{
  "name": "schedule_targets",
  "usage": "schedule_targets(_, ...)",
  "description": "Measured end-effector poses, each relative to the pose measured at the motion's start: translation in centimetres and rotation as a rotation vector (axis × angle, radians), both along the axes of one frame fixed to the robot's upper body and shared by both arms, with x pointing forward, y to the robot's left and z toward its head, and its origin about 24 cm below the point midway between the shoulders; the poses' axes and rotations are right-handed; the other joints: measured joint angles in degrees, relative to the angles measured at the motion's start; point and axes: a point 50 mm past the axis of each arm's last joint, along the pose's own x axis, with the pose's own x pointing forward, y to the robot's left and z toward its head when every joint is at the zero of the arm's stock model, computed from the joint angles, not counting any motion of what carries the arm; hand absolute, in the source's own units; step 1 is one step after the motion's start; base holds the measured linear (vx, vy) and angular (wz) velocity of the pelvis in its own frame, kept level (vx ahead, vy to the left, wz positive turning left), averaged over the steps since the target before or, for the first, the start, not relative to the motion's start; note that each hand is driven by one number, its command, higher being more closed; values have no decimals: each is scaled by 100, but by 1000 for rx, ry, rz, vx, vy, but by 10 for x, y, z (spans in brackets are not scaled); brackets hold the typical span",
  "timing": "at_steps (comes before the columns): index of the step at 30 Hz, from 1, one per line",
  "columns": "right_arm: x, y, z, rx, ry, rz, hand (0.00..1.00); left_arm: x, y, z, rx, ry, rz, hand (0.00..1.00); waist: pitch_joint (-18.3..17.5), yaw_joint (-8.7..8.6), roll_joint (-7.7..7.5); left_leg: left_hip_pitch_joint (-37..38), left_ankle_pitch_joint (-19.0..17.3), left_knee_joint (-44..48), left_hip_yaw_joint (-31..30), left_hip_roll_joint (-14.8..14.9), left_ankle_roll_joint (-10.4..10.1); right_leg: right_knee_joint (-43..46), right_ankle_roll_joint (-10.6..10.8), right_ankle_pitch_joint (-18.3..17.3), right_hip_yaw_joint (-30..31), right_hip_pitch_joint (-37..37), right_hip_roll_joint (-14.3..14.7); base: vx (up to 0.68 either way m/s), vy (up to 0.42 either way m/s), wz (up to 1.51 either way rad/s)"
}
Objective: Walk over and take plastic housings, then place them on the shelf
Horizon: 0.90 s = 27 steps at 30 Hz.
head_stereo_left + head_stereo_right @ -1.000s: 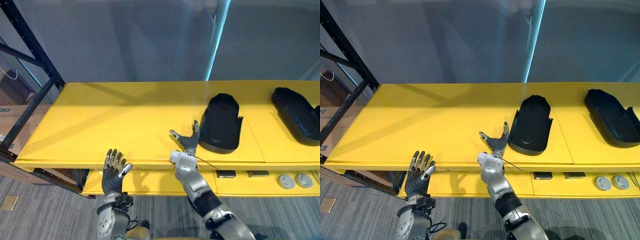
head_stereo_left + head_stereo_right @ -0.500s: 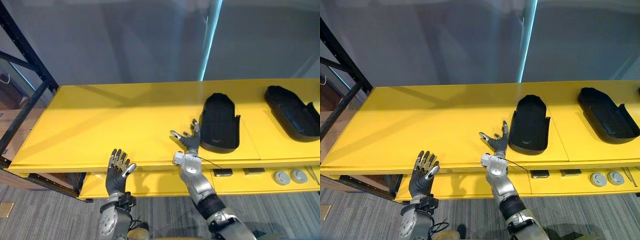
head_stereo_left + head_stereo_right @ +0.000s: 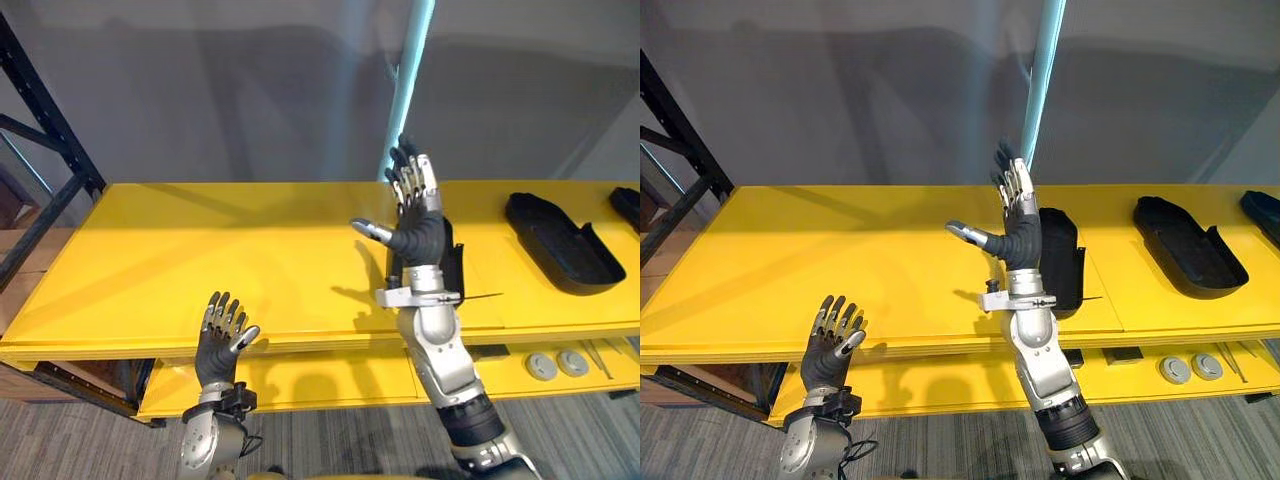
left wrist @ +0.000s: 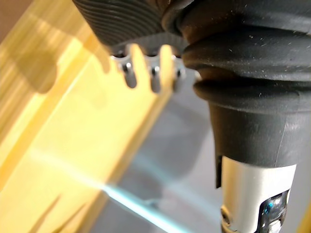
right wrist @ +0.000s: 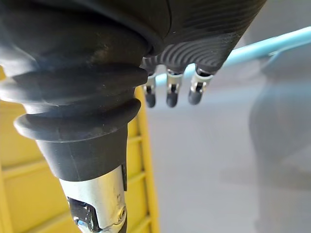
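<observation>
Right hand (image 3: 418,228) stands upright above the yellow shelf (image 3: 200,260). Its fingers (image 3: 412,180) are straight and a little spread, the thumb is out to the side, and it holds nothing. Its forearm rises steeply from below the shelf's front edge. The left hand (image 3: 220,340) is low, in front of that edge, also with straight, spread fingers and empty.

In the right wrist view the fingertips (image 5: 170,99) point straight toward a grey wall (image 5: 218,145) and a light blue post (image 5: 272,43).

I count three black plastic housings, all lying on the shelf and none in a hand. The nearest housing (image 3: 1061,255) lies just past the right hand. The right eye view shows most of it beside the wrist, while in the left eye view the hand covers it nearly whole. The second housing (image 3: 1188,248) lies well apart to the right, and the third housing (image 3: 1264,212) is cut by the picture's edge.

On the lower shelf (image 3: 940,385) two round silver discs (image 3: 1175,370) lie side by side.
</observation>
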Motion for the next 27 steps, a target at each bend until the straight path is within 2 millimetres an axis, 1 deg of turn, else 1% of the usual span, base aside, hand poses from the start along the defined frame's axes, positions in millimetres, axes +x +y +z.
schedule_targets(1, -2, -2, -6, 11, 28, 1, 0, 1, 0, 1, 8, -4, 1, 0, 2, 2, 3, -31, 0, 16, 1, -5, 0, 27, 0, 0, 4, -42, -6, 0, 0, 0)
schedule_targets(2, -5, -4, -18, 20, 88, 0, 0, 1, 0, 5, 30, -17, 1, 0, 34, 1, 17, -79, -12, 74, 2, -11, 17, 61, 4, 6, 14, -79, -19, 0, 0, 0)
schedule_targets(3, -6, -6, -25, 29, 123, 1, 0, 1, 0, 7, 36, -26, 2, 0, 39, -2, 19, -114, -28, 121, 4, -15, 36, 75, 7, 9, 21, -100, -28, -56, 28, -6)
schedule_targets(4, -8, -7, -37, 37, 184, -4, 0, 2, 0, 12, 50, -47, 8, 0, 64, 0, 30, -160, -68, 200, 32, -19, 50, 146, 7, 10, 58, -162, -45, -70, 33, -13)
schedule_targets(5, -8, -8, -50, 38, 243, -10, 0, 3, 0, 20, 78, -75, 20, 0, 168, -2, 47, -156, -130, 284, 60, -20, 61, 194, 5, 8, 106, -166, -60, -82, 39, -20)
schedule_targets(6, -7, -8, -56, 44, 273, -10, 0, 3, 1, 24, 99, -93, 30, 0, 228, -1, 42, -170, -176, 351, 102, -20, 63, 224, 1, 3, 171, -193, -67, -145, 54, -31)
schedule_targets(7, -6, -7, -72, 40, 347, -20, 0, 3, 1, 40, 170, -160, 66, 0, 336, -4, 48, -374, -278, 583, 164, -14, 92, 318, -37, -33, 256, -389, -93, -136, 48, -28)
schedule_targets(9, -5, -6, -83, 30, 398, -24, 0, 4, 2, 54, 257, -223, 114, 0, 440, -2, 51, -515, -285, 675, 194, -16, 102, 406, -70, -60, 332, -566, -108, -128, 42, -18)
schedule_targets(10, -6, -5, -89, 32, 428, -31, 0, 2, 1, 69, 332, -297, 155, 0, 559, -4, 53, -595, -292, 767, 193, -13, 111, 437, -71, -59, 337, -626, -114, -89, 26, -5)
schedule_targets(11, -7, -4, -90, 33, 434, -32, 0, 2, 1, 71, 343, -312, 163, 0, 562, -4, 52, -622, -295, 786, 192, -11, 114, 438, -71, -59, 336, -642, -113, -40, 14, 1)
schedule_targets(12, -7, -1, -90, 33, 441, -26, 0, 0, 2, 78, 351, -350, 183, 0, 573, -5, 45, -633, -294, 801, 192, -6, 110, 440, -77, -53, 338, -648, -108, 0, 0, 0)
schedule_targets(15, -8, 4, -90, 33, 440, -7, 0, -1, 2, 86, 343, -391, 207, 0, 572, -1, 45, -671, -379, 997, 197, 44, 101, 442, -66, -38, 342, -600, -68, 27, -5, -2)
schedule_targets(18, -8, 6, -92, 39, 463, 12, 0, -1, 0, 86, 336, -389, 197, 0, 581, -4, 28, -755, -516, 1202, 201, 101, 74, 420, -29, -9, 364, -571, -7, 47, -4, 0)
schedule_targets(22, -8, 9, -91, 20, 448, 54, 0, 0, -5, 84, 327, -379, 171, 0, 585, -1, 22, -729, -582, 1226, 253, 110, 79, 389, -29, -6, 407, -532, -6, 39, 10, -6)
schedule_targets(27, -6, 21, -81, -13, 393, 99, 0, 1, -10, 82, 334, -369, 114, 0, 610, -3, 36, -764, -773, 1405, 322, 130, 106, 358, -28, -6, 494, -465, 1, 1, 30, -7)
